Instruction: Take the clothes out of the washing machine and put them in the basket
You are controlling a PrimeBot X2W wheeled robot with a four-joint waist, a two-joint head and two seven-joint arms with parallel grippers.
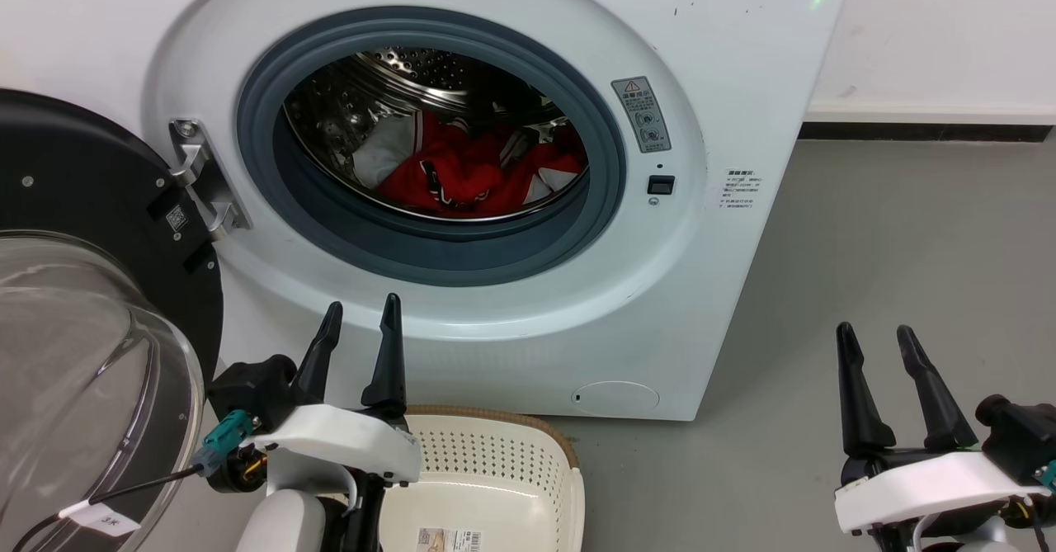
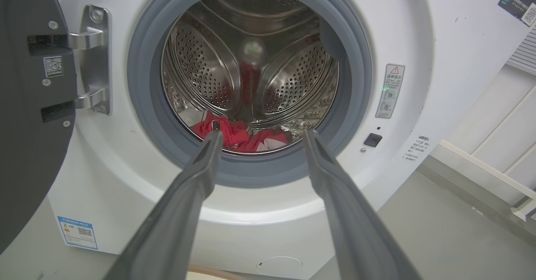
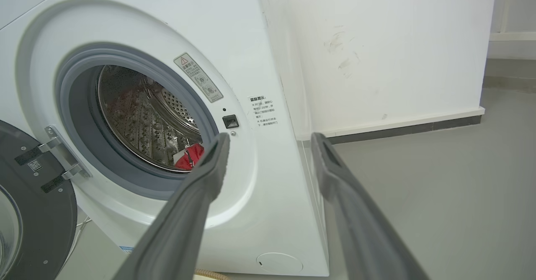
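Note:
The white washing machine [image 1: 726, 65] stands with its black-rimmed glass door [image 1: 74, 304] swung wide to the left. Red and white clothes [image 1: 478, 172] lie heaped at the bottom of the steel drum, also seen as clothes [image 2: 238, 133] and clothes [image 3: 190, 156]. The cream basket [image 1: 503, 469] with a brown rim sits on the floor below the door opening, and nothing shows inside it. My left gripper [image 1: 361, 314] is open, above the basket's left end and in front of the washer. My right gripper [image 1: 874, 336] is open over the floor, right of the washer.
Grey floor [image 1: 907, 271] stretches to the right of the washer up to a white wall [image 1: 932, 32] with a dark skirting. The open door takes up the space at my left. A cable with a white tag [image 1: 103, 519] hangs from my left wrist.

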